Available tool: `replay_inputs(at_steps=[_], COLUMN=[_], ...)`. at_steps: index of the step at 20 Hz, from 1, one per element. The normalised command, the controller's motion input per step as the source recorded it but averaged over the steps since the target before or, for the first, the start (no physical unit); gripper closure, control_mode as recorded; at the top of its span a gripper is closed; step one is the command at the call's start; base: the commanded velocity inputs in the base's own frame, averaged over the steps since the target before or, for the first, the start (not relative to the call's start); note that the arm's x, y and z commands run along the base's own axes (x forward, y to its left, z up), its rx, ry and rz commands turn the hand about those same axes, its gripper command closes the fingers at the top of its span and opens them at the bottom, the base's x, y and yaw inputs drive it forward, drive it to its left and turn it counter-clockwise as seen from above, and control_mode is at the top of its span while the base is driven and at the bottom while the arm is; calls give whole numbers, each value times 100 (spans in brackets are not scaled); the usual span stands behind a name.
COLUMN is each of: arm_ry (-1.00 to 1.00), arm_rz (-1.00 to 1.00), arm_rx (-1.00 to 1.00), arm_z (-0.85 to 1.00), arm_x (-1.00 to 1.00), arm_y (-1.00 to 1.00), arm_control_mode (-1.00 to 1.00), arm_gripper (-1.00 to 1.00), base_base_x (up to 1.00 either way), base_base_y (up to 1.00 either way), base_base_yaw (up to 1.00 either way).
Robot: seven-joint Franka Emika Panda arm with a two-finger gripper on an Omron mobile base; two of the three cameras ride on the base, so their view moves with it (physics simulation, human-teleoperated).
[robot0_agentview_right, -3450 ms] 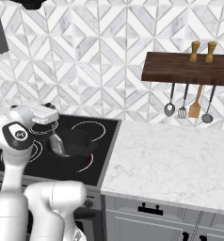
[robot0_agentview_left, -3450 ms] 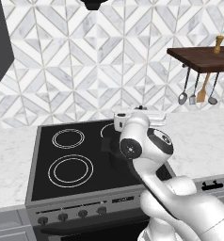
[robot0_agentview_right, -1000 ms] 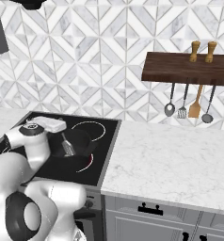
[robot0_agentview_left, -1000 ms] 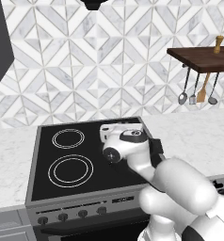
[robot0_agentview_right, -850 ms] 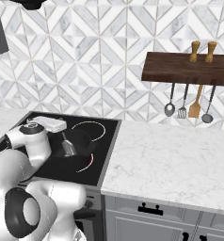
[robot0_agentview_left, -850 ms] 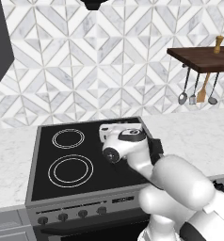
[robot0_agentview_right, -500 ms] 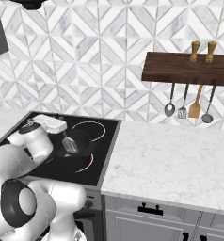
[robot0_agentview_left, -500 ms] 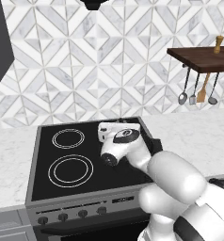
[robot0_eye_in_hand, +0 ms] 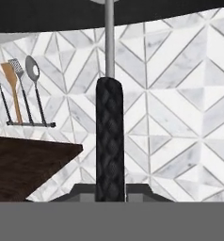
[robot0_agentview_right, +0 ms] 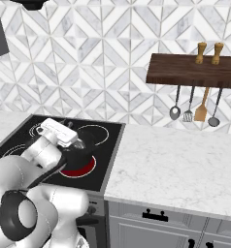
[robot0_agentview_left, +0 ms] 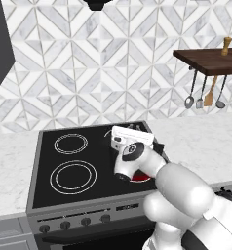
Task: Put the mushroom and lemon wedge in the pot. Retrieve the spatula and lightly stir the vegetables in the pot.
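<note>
Claw (robot0_eye_in_hand: 110, 195) is clamped shut on the spatula (robot0_eye_in_hand: 109, 141). In the hand view we see its black textured handle standing straight up between the two dark finger tips (robot0_eye_in_hand: 81, 191). A thin grey shaft runs on from the handle toward a dark mass at the top edge. The spatula's head is out of sight, so we cannot tell where it sits.

The hand view is rolled over: the hanging utensils point up in it and the wooden shelf lies low on the left.

In the right base view the white hand hangs low over the pot (robot0_agentview_right: 86, 145), right at its rim. The pot is black and sits on the front right burner of the stove (robot0_agentview_left: 69, 146). A red glow (robot0_agentview_right: 80, 169) shows on the glass just in front of the pot. We cannot see inside the pot from either base view. In the left base view the arm covers most of the pot.

The marble worktop (robot0_agentview_right: 185, 164) runs right of the stove. Above it is the wooden shelf (robot0_agentview_right: 185, 72), with a ladle (robot0_agentview_right: 174, 112), a small slotted turner (robot0_agentview_right: 188, 116), an orange-headed utensil (robot0_agentview_right: 201, 114) and a spoon (robot0_agentview_right: 214, 120) hanging under it. All are well apart from the claw.
</note>
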Motion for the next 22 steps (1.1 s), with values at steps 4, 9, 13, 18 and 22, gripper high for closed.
replay_inputs(at_steps=[4,9,13,18,22], arm_ry=[18,15,1,1,3], arm_rz=[0,0,0,1,1], arm_rx=[0,0,0,0,0], arm_z=[44,40,41,11,-56], arm_x=[-46,-49,-29,-56,-20], arm_y=[-13,-1,0,0,1], arm_control_mode=[-100,-100,-100,-100,-100], arm_gripper=[100,100,100,100,100], base_base_x=[0,0,0,0,0], base_base_y=[0,0,0,0,0], base_base_yaw=[0,0,0,0,0])
